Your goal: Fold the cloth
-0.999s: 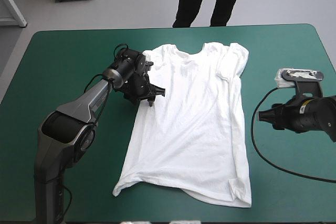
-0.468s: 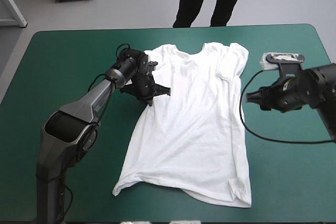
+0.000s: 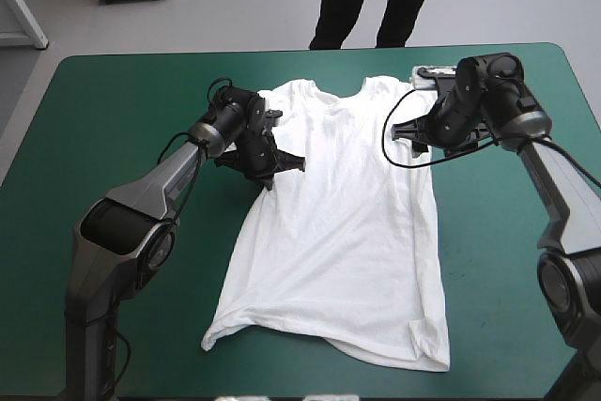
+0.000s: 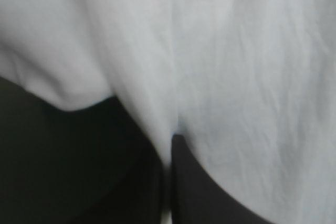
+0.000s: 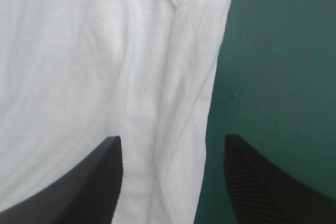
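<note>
Teal-green counter [image 3: 113,119] carries the T-shirt [image 3: 338,232], lying twelve to six. Left pincer [image 3: 272,171] pinches its nine o'clock edge; right pincer [image 3: 406,131], spread, straddles its three o'clock edge.

the teal-green counter [image 3: 113,110] is seen; the white t-shirt [image 3: 343,232] is spread flat on it, collar toward the far edge.

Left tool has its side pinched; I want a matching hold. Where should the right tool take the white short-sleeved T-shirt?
Pinch the white short-sleeved T-shirt at its side edge just below the sleeve, coming in over the bare teal-green cover beside it. That edge lies flat, framed by the open right tool.
</note>
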Robot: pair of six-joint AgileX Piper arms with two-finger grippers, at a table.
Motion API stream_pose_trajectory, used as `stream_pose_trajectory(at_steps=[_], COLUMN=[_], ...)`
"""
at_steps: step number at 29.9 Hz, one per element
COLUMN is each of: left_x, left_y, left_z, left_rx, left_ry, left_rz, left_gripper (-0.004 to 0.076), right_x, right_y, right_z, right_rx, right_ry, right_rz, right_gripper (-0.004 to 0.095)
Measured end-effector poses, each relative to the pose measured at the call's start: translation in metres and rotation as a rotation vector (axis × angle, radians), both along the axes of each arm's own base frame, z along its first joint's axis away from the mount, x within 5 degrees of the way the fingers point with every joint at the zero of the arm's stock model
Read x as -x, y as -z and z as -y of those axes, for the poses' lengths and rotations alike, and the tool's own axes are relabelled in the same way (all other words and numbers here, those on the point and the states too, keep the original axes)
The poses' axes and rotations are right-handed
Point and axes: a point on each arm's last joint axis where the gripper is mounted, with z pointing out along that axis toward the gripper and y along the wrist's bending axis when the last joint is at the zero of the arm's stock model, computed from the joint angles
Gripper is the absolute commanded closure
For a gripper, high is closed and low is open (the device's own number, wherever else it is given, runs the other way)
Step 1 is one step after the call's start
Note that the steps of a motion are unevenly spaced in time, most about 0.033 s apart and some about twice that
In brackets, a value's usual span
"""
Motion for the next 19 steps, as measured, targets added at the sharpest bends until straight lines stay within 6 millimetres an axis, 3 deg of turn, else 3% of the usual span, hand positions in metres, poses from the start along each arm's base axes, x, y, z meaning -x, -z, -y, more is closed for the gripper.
stream_pose_trajectory(at_steps=[11,19], left_x=[0.000,0.000], left_y=[0.000,0.000], left_z=[0.000,0.000], left_rx=[0.000,0.000], left_ry=[0.000,0.000], left_rz=[0.000,-0.001], left_gripper=[0.0734,0.0734], right_x=[-0.038,-0.047], right_y=[0.074,0.105], right_z=[-0.007,-0.006], right_rx=[0.035,0.073], right_ry=[-0.002,0.013], right_rz=[-0.114,-0.175], right_gripper=[0.0354,0.0355])
